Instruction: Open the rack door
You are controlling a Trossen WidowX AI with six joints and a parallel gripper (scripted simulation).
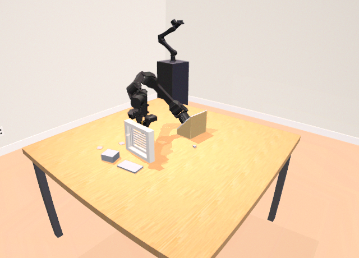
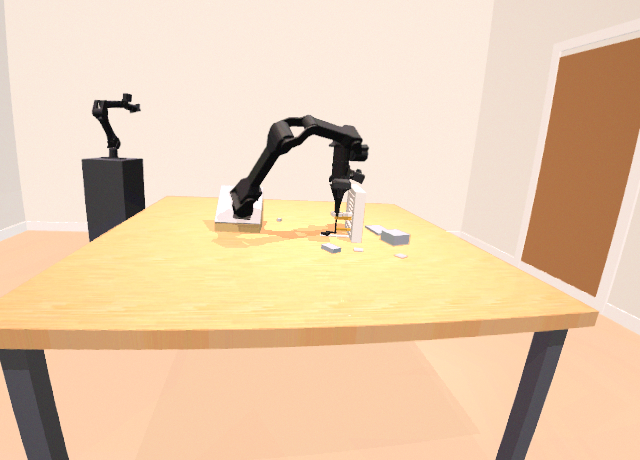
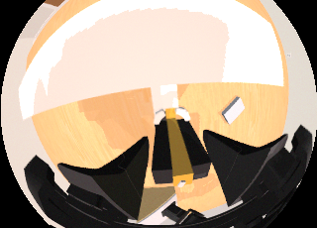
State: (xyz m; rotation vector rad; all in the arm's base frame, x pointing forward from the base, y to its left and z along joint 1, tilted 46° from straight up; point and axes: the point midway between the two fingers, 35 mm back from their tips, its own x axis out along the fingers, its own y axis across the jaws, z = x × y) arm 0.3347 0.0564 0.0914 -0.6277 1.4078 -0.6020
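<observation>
Wrist view: my gripper is partly open, one finger on either side of the dark handle. The handle's top has a yellow stripe running lengthwise between my fingertips. They stand very near its sides; whether either one touches, I cannot tell. In the exterior view my gripper points down, on the left side of the white frame. The handle is hidden from me in the top view, behind the frame.

The frame stands upright on the table, and its slatted door looks shut, with the slats level. A small slab lies near the handle, apart from it. Across the frame from my gripper, a grey block and a flat plate rest near each other, apart. Two thin pink pieces lie near the block.

My arm arches over from the sloped stand. Well beyond the table, another arm stands on a dark pedestal.
</observation>
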